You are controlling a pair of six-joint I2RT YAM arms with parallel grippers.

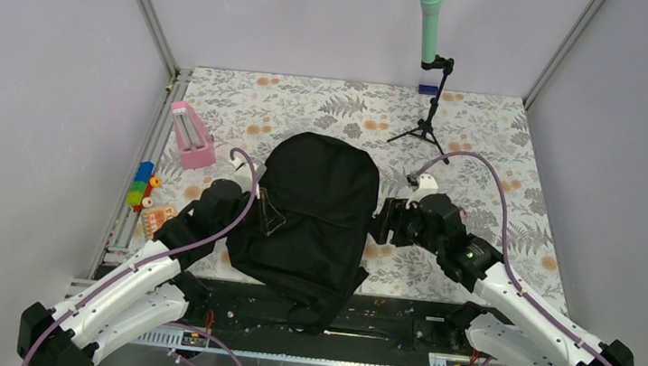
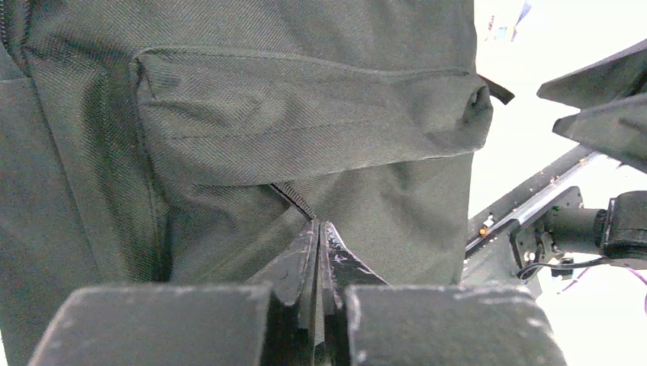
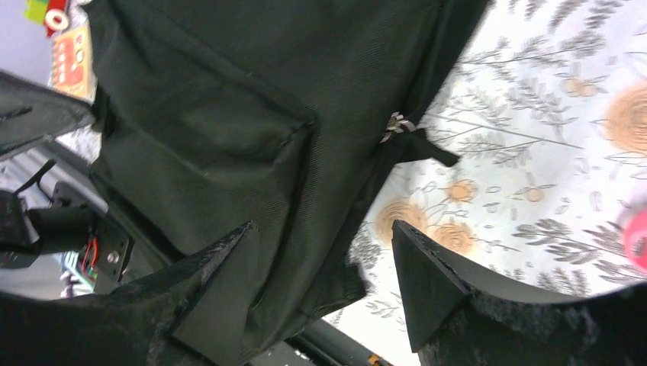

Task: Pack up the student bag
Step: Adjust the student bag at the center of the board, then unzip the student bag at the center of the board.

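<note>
The student bag is a large black backpack lying flat in the middle of the floral table, its bottom end hanging over the near rail. My left gripper is at the bag's left side. In the left wrist view the left gripper is shut on a thin dark zip pull cord below the front pocket. My right gripper is at the bag's right side. In the right wrist view the right gripper is open, with the bag's edge lying between the jaws.
A pink box stands at the left. Coloured blocks and an orange card lie by the left rail. A tripod holding a green cylinder stands at the back. A metal zip pull shows on the bag's right edge.
</note>
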